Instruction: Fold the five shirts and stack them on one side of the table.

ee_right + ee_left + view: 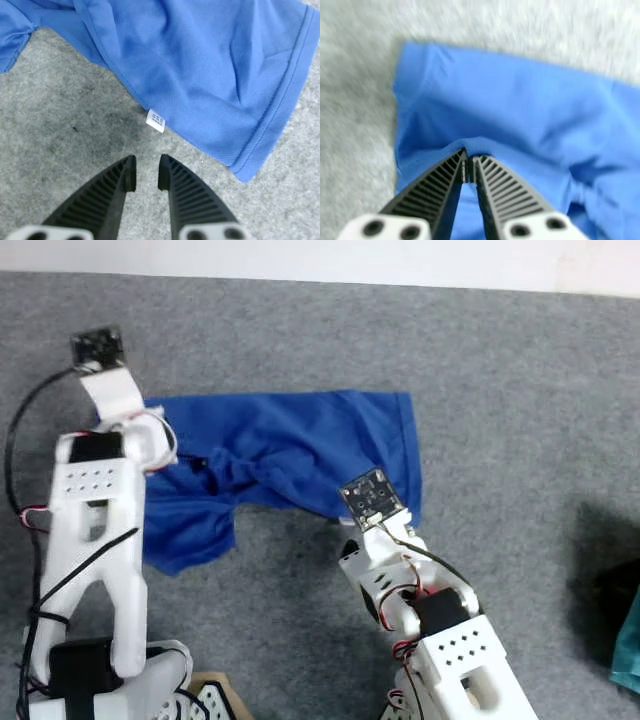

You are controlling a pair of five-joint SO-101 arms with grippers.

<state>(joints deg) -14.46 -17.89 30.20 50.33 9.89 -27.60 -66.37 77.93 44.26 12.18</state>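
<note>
- Crumpled bright-blue thin-knit shirt (300,445) lies on the grey felt-like table top (520,380), mid-left of the surface. Far edge fairly straight. Near side bunched, w/ a notch of bare table cutting into it.
- Left gripper (469,167): black ribbed jaws pressed together on a small ridge of the shirt (530,110) near its left edge. Fabric puckers up to the tips, so prob. a pinch hold for lifting or dragging that side flat.
- Right gripper (146,175): jaws slightly apart, nothing in them. Hangs over bare table just short of the shirt's (200,65) near hem, close to a small white sewn-in tag (156,120). Judged: placed to take the hem so both arms can spread the cloth before folding.
- Stage: looks like flattening. This shirt is not yet folded, and stacking comes later.
- Edges: stitched hem runs to a corner just beyond the right gripper. It lies flat on the table, so the jaws prob. need to go low to get under it.
- Room: wide bare table beyond & right of the shirt, enough for spreading and for a stack.
- At the right edge of the high view, a teal cloth (628,645) w/ a dark heap (612,585) beside it, well apart from the shirt. Maybe more garments, can't tell.
- Risk: both arms work close over one shirt, so paths could cross.
</note>
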